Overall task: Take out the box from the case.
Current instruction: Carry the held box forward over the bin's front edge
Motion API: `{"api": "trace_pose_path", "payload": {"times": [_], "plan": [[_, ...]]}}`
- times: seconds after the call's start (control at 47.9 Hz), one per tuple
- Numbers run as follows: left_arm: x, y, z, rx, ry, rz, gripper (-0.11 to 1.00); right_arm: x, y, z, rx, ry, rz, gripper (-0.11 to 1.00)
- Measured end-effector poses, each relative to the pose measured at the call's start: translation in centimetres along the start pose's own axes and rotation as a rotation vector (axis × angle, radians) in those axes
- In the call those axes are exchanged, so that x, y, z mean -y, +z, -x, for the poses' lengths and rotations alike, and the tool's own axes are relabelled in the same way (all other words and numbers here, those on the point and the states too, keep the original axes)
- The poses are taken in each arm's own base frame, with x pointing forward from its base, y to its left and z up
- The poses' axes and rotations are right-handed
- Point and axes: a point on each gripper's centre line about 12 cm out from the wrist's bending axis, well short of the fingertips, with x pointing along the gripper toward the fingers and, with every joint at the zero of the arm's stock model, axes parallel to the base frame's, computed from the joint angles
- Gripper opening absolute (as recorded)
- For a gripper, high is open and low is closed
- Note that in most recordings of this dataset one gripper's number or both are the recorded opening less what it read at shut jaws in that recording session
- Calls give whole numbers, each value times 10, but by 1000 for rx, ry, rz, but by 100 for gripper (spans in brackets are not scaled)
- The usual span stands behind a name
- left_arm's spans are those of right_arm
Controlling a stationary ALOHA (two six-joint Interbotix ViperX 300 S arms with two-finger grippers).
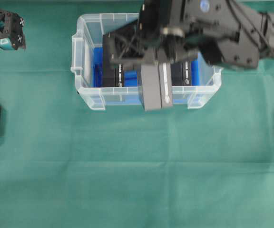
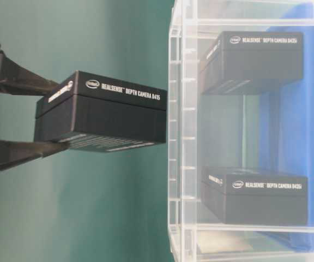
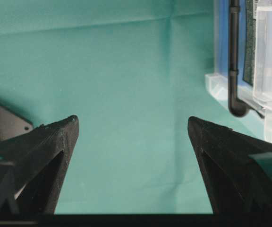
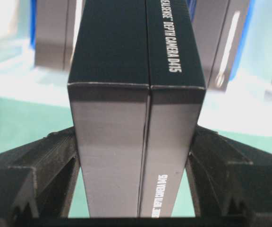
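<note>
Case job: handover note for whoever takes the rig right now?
Right hand: shut on the held box, a black box clamped by its sides, lifted and hanging over the case's near wall in the overhead view.
Left hand: open, holding nothing, parked over the green cloth left of the case.
Two more black boxes remain inside the case, on its blue lining.
Done: one box gripped and raised out of the case.
Left: carry it fully clear and probably set it on the cloth.
</note>
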Motion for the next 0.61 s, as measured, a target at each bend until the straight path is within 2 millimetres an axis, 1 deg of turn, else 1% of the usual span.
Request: {"api": "trace_pose_path", "payload": {"times": [0.334,0.606], "plan": [[0,0,0,1,0,-2,96,-4,-66,15,-12,32,19,68],[0,0,0,0,0,0,96,4,-120,28,-29,27,5,68]]}}
